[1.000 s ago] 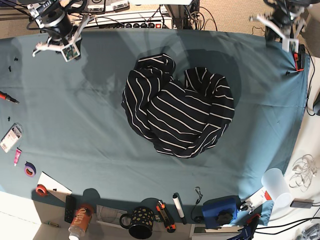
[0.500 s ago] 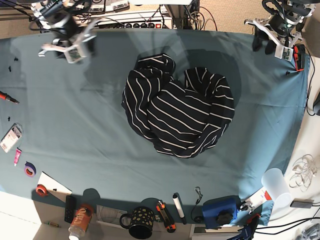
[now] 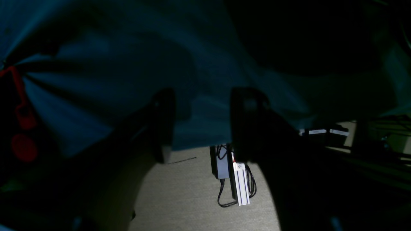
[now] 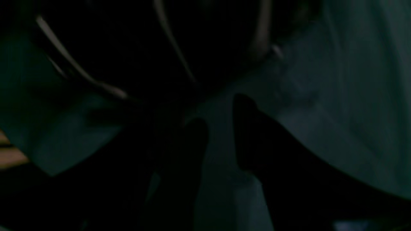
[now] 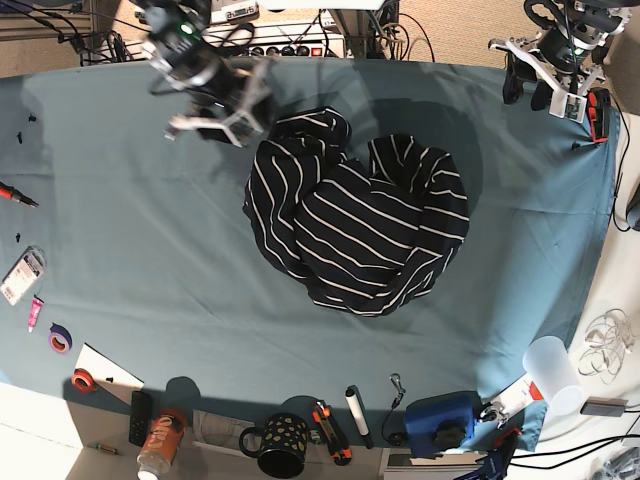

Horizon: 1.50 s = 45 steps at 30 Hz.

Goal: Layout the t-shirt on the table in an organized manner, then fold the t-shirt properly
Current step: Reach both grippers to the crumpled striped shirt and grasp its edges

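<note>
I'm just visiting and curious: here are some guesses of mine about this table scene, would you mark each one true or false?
1. The t-shirt lies crumpled in a heap on the table. True.
2. The shirt is plain red. False: it is dark with thin white stripes.
3. The right tool hovers near the shirt's far edge with its jaws apart. True.
4. The left tool grips a sleeve. False: it hangs open at the table's far corner, away from the shirt.
5. A dotted black mug stands at the near edge. True.
</note>
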Motion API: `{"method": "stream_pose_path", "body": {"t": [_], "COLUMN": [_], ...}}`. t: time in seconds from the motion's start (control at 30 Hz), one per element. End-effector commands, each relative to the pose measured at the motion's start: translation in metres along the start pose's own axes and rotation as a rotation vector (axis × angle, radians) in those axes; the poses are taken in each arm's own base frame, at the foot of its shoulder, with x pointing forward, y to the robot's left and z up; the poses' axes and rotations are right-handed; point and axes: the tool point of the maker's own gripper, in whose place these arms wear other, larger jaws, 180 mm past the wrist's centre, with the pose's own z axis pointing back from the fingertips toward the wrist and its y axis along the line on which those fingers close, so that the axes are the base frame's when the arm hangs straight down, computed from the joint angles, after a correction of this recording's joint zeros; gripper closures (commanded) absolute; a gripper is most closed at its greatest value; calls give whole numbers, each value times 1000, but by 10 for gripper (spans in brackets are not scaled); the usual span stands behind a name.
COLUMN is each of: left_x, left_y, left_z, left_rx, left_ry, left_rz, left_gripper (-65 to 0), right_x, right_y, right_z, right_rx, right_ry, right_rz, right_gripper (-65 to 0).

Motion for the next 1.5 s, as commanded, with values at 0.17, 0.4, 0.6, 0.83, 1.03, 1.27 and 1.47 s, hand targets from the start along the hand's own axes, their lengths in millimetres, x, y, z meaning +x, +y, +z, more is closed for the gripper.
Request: {"method": "stream_pose_path", "body": {"t": [0.17,0.4,0.6,0.83,1.03,1.27,1.47], "left_x": [8,8,9,9,9,10,32], "left_y": [-1,-1,-1,-1,-1,-11,-21], "left_z": [4,4,4,4,4,4,-4], "left_rx": [-5,-5,-5,-5,-5,-63,-123], "left_ry": [-31,-31,-37,-37,-38,-40,-104], "left_rz": [-10,-10,-10,-10,-10,-57,-118], "left_gripper": [-286,-286,-286,-286,-286,-286,-286], "right_x": [52,74,63,60,105,104,67], "right_y": [7,-1,-7,-30,-59,-140,-208], "right_z": [-10,-15,-16,-12,25,60,72], "right_rx": [7,-17,-48,-178,-332,-558,-641], "right_ry": [-144,-195,-131,-101,-242,-288,-261], "right_rz": [-8,-16,-42,8,13,-87,-265], "right_gripper": [-260,-259,-101,0,0,0,0]}}
